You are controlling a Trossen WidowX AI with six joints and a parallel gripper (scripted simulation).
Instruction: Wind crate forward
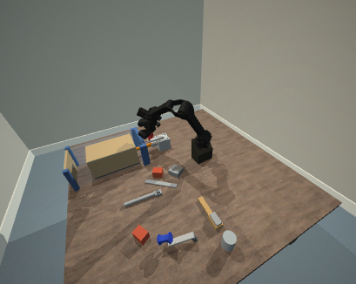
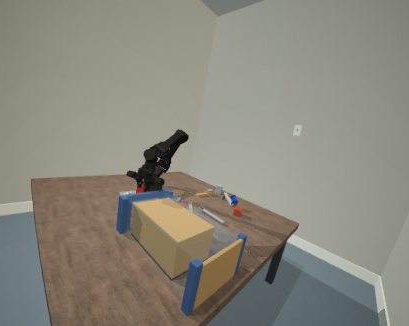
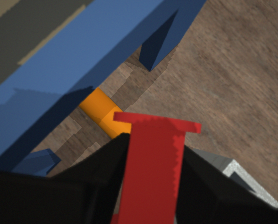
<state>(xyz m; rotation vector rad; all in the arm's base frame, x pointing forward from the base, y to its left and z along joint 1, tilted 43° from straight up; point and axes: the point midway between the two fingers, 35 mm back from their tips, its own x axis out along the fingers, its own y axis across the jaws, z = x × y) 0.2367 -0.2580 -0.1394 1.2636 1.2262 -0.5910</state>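
While we grip a red handle with a flat, wider end (image 1: 151,137) (image 2: 140,189) (image 3: 155,170), our black fingers (image 1: 148,134) (image 2: 141,186) stand only partly open, closed on its body from both sides. Below them, by the mouth of the rack, sits the grey, block-shaped winch (image 1: 164,145) (image 2: 127,193) (image 3: 240,175); we cannot tell whether the handle's key is down in its hole.

Beside the fingers, on the side away from our arm's base, the blue steel frame (image 1: 143,152) (image 2: 122,215) (image 3: 90,55) crosses the mouth, and an orange rod (image 1: 144,146) (image 3: 107,112) runs beneath it. Beyond that frame lies the long tan box-shaped crate (image 1: 112,154) (image 2: 174,220) (image 3: 30,35), looking flat, its front near the frame; we cannot make out whether they touch.

Farther from the fingers, on the brown wooden worktop (image 1: 267,196) (image 2: 77,240) (image 3: 230,80), we see a small red block (image 1: 157,172) (image 2: 182,205), a flat grey bar (image 1: 161,183) (image 2: 190,207) and a silver rod-shaped tool (image 1: 143,198) (image 2: 212,215). Well apart from our fingers stands a pale grey cylinder (image 1: 229,240) (image 2: 218,189).
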